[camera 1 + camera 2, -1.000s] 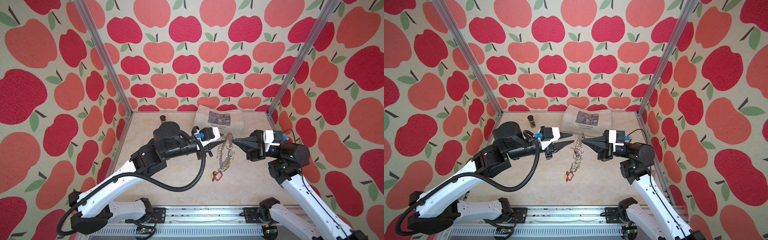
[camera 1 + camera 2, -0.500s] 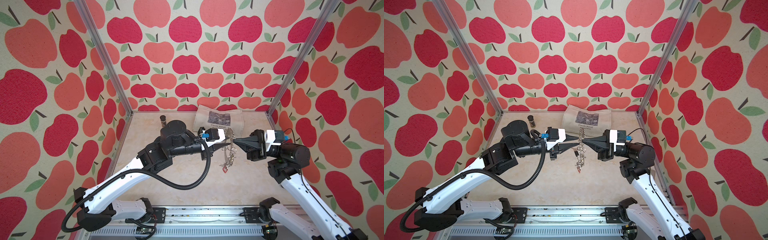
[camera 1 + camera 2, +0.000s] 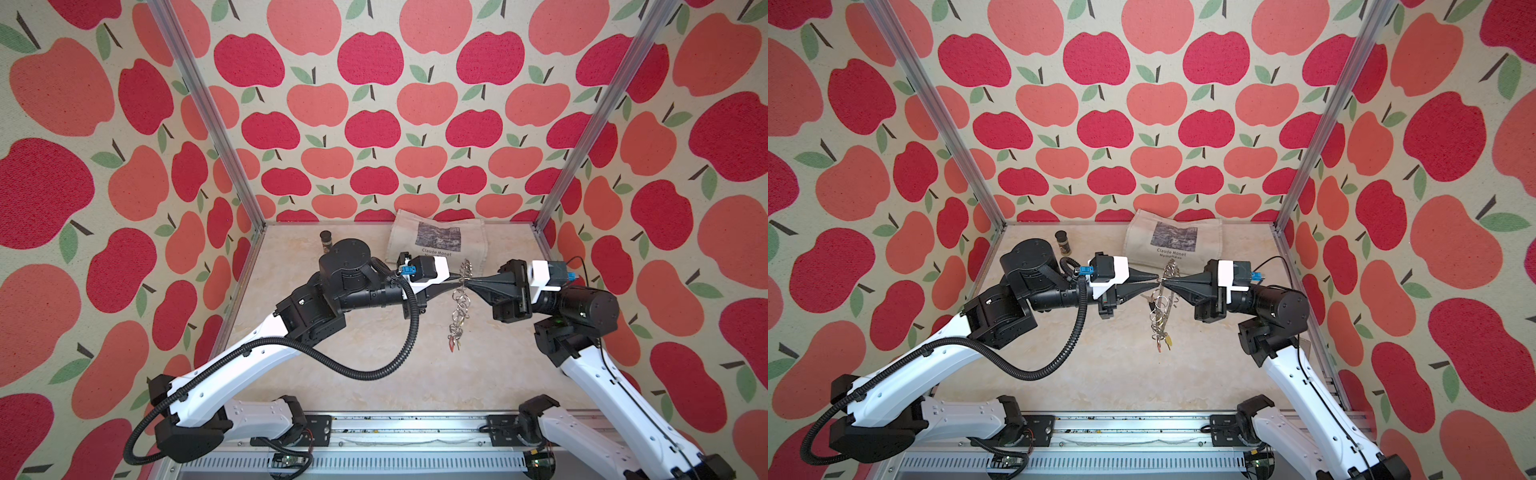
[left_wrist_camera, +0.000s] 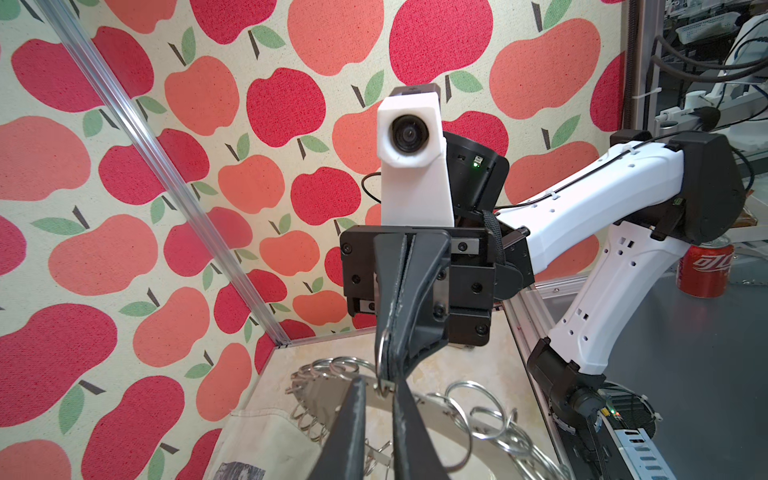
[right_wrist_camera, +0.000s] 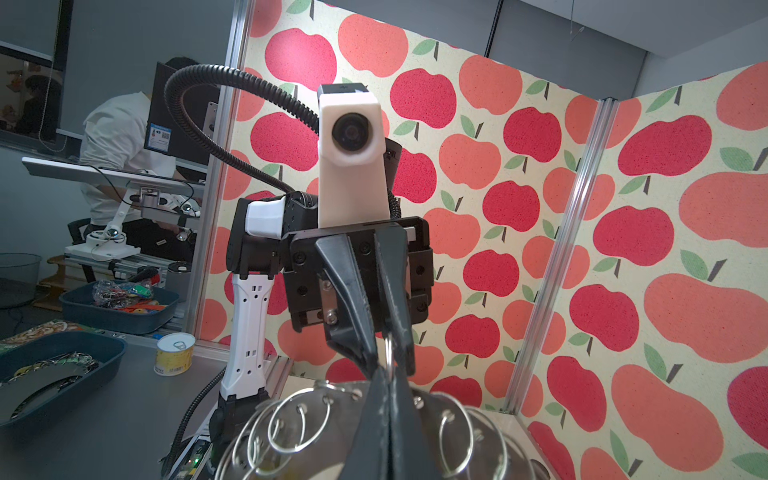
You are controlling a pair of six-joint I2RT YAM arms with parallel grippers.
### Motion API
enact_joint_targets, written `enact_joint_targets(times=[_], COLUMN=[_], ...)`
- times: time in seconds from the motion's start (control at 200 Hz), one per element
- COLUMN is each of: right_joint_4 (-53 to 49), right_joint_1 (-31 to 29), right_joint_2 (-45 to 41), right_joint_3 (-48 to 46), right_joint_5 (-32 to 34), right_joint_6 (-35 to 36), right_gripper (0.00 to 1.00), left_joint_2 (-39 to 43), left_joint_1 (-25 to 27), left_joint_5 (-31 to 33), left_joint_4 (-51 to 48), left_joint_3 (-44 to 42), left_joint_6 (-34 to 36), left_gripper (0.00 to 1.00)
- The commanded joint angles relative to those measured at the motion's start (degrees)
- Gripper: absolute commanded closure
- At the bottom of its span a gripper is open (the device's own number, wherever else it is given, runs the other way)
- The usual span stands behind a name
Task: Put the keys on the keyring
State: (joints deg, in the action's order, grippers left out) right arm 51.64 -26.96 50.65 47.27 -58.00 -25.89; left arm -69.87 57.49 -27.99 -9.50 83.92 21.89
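The keyring (image 3: pixel 459 299), a grey disc fringed with wire rings, hangs upright above the tabletop (image 3: pixel 374 374), pinched near its top by the right gripper (image 3: pixel 466 285).

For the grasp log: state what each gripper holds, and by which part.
Right gripper shut on the keyring at the top of its rim. Left gripper holds nothing yet: its jaws straddle a small wire ring there, gap showing.

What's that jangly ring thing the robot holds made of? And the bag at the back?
The keyring looks like metal: silvery, shiny loops that glint. The bag seems to be cloth, maybe canvas: beige, dull, softly creased.
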Motion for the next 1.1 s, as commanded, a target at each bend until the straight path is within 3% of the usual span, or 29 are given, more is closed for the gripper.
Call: enact_joint_targets(times=[0.0, 0.2, 0.355, 0.525, 0.865, 0.981, 1.096], right_joint_4=[1.9, 1.1, 0.5, -3.3, -46.3, -54.3, -55.7], right_joint_1=[-0.7, -1.1, -1.4, -1.9, -1.9, -1.8, -1.7], right_joint_2=[-0.1, 0.1, 0.1, -0.4, -11.1, -12.3, -12.9], right_joint_3=[0.6, 0.7, 0.9, 0.7, 3.5, 4.9, 4.3], right_joint_5=[0.0, 0.1, 0.0, -0.5, 6.0, 9.4, 13.0], right_joint_6=[-0.8, 0.0, 0.4, 2.4, 27.8, 31.6, 31.6], right_gripper=[1.00, 1.00, 1.00, 1.00, 0.48, 0.26, 0.05], left_joint_2=[-0.6, -0.3, -0.3, 0.5, 3.5, 4.1, 4.3], left_joint_1=[-0.4, -0.6, -0.5, -0.7, 1.3, 1.7, 1.7], left_joint_5=[-1.7, -1.8, -1.7, -0.8, 6.8, 6.8, 7.4], left_joint_4=[1.7, 2.0, 2.3, 2.3, -2.1, -3.1, -4.8], left_joint_3=[0.6, 0.5, 0.5, 0.0, -1.0, -1.1, -0.7], left_joint_6=[-1.0, -1.1, -1.1, 0.5, 9.4, 10.9, 11.7], left_gripper=[0.84, 0.88, 1.00, 1.00, 1.00, 1.00, 1.00])
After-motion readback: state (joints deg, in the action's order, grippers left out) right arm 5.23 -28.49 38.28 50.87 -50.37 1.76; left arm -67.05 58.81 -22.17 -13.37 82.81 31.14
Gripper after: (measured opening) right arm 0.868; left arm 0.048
